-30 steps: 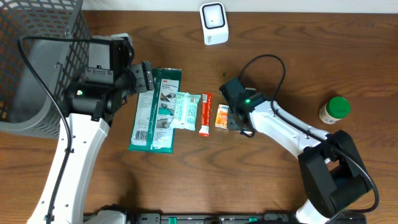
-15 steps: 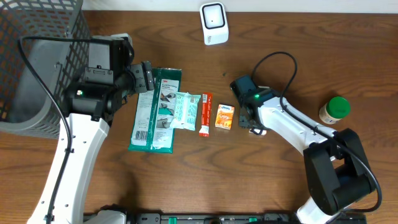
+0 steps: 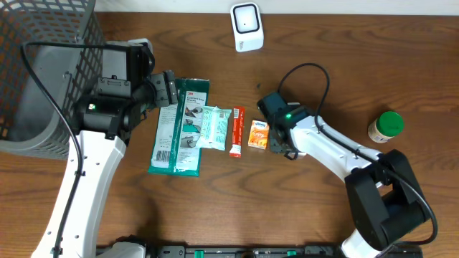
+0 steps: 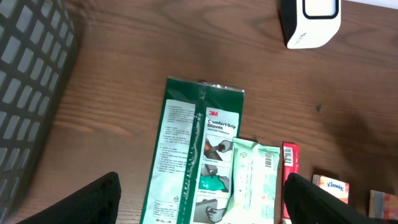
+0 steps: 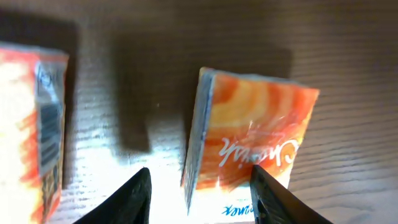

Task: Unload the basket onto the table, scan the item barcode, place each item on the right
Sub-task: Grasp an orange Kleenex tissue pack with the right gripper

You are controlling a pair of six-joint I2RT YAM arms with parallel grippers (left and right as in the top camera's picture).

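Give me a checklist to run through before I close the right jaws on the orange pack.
1. Orange pack between the right gripper jaws: ok.
2. Pack centred in the jaws: not ok. There is a gap on one side, and the other finger overlaps the pack's face.
3. Right jaws open, not yet gripping: ok.
4. Neighbouring orange pack outside the jaws: ok, it is apart from them.
5. Barcode location on the targeted pack: cannot tell, only a printed face and a thin edge show.
6. Scanner unobstructed: ok. The left gripper is open above the gloves packet, away from the scanner.
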